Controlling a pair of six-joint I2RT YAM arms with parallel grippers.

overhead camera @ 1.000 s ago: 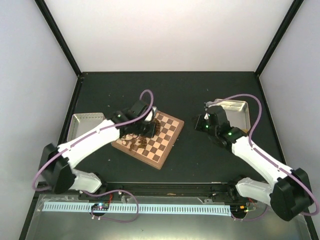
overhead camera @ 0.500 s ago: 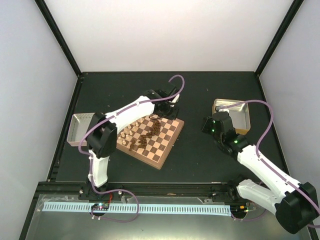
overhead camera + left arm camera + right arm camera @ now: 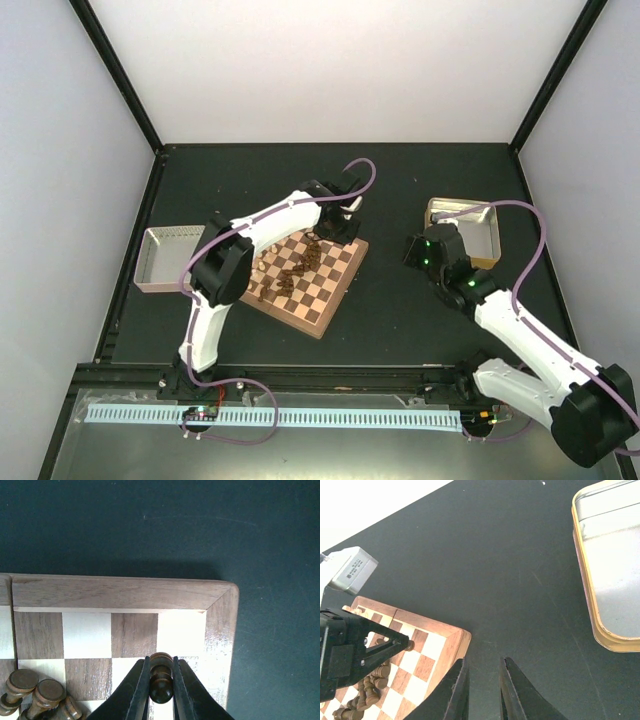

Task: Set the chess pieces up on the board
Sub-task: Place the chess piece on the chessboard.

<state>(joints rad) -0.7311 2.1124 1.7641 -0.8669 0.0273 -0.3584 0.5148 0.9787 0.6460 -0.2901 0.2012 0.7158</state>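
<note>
Right hand (image 3: 482,677) is hovering over bare bench (image 3: 520,580) beside the board (image 3: 330,300), fingers a narrow gap apart, gripping nothing. Toppled chess pieces (image 3: 290,268) are lying heaped mid-board, so most squares are waiting to be set. Farther out, left hand (image 3: 160,667) is pinching a dark pawn (image 3: 161,694) over the far corner squares, just inside the border. Can't tell if it's hanging plumb. Risks: any lean at release is likely tipping the narrow base over. This near the edge, it could be rolling off onto the bench. A careless retreat could be scattering the heap.
</note>
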